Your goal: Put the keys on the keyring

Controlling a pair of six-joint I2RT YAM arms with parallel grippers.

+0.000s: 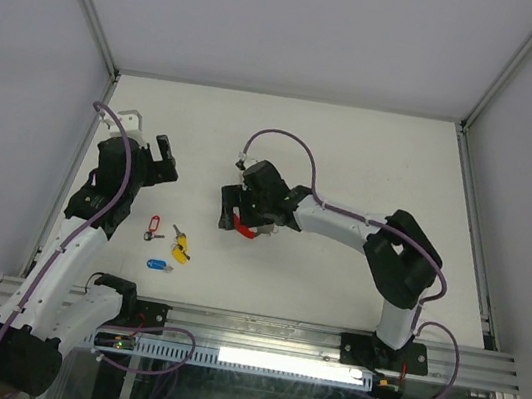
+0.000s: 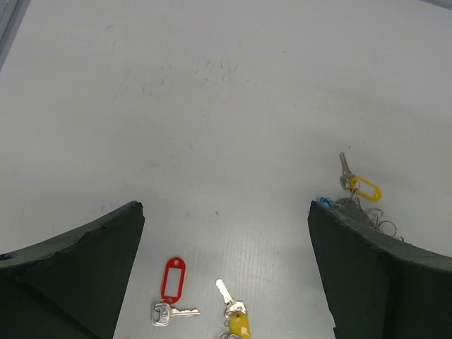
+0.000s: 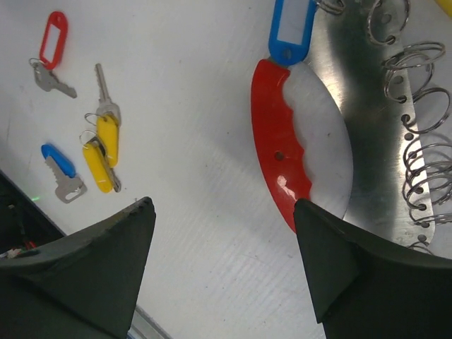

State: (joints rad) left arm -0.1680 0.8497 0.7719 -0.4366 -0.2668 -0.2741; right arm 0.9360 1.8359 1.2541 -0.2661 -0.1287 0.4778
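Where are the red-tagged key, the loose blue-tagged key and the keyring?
red-tagged key (image 3: 54, 39): right wrist view, on its red tag.
loose blue-tagged key (image 3: 58, 160): right wrist view, on its blue tag.
keyring (image 3: 272, 138): right wrist view, on the curved red band.

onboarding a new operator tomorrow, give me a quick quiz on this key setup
1. True or false: the left hand grips a key.
2. Which loose key's tag lies nearest the arm bases? A red, B blue, C yellow.
3. Fill in: the right hand hangs over the keyring's ___ band.
Key: 1 false, open and empty; 2 B, the blue-tagged key; 3 red.
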